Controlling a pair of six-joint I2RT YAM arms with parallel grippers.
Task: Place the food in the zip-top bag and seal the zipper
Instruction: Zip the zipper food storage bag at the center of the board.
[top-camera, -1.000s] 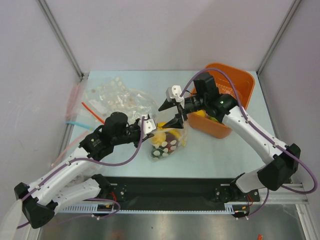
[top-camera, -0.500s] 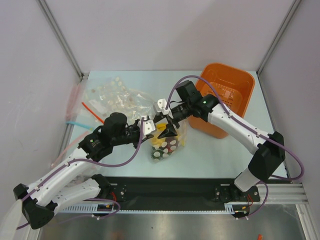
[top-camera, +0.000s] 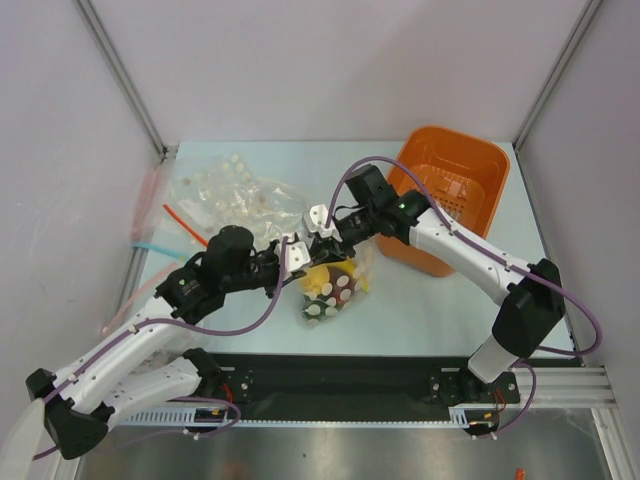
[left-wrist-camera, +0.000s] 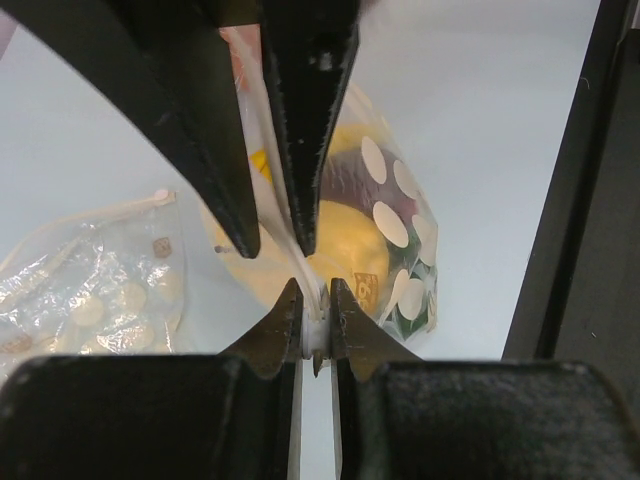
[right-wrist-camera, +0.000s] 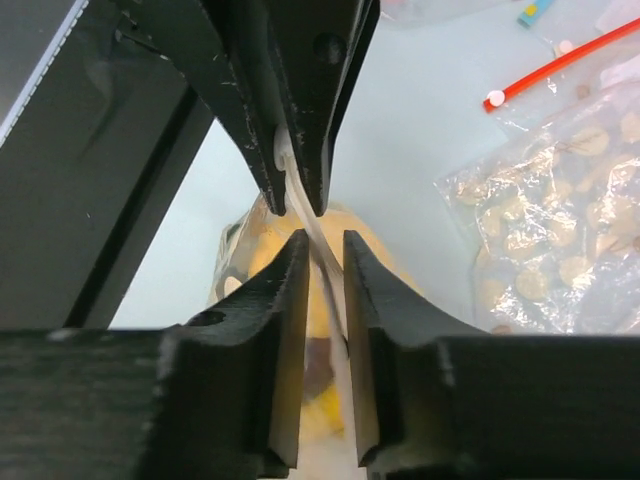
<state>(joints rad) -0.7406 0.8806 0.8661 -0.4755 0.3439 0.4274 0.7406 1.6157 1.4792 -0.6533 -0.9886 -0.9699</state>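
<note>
Two grippers are gathered on one short stretch of the zipper (left-wrist-camera: 300, 275), which is lifted above the table (top-camera: 430, 300). The left gripper (left-wrist-camera: 316, 332) is seen clamped tight on the strip. The jaws of the right gripper (right-wrist-camera: 326, 245) are set narrowly apart with the strip threaded between them, and no firm pinch can be made out there. The zip-top bag (top-camera: 335, 290) is found below that edge, just left of the orange basket (top-camera: 455, 185); whether it rests on the table cannot be told. The food (top-camera: 322, 283) is bunched inside it, with yellow and dark pieces showing through the dots. No food can be made out in the visible part of the basket, so filling is judged done and sealing the step in hand.

Several failures may be expected from here. If the right jaws are closed beside the track rather than across it, only film would be squeezed and the mouth left open. If they are drawn along too loosely, gaps may be left. If they are drawn too tightly, the floppy edge may be bunched or pulled out of the left grip. A slip there would let the bag sag, and food could be spilled through any unsealed part. A knock between fingertips is also to be feared, since they are placed so close.
</note>
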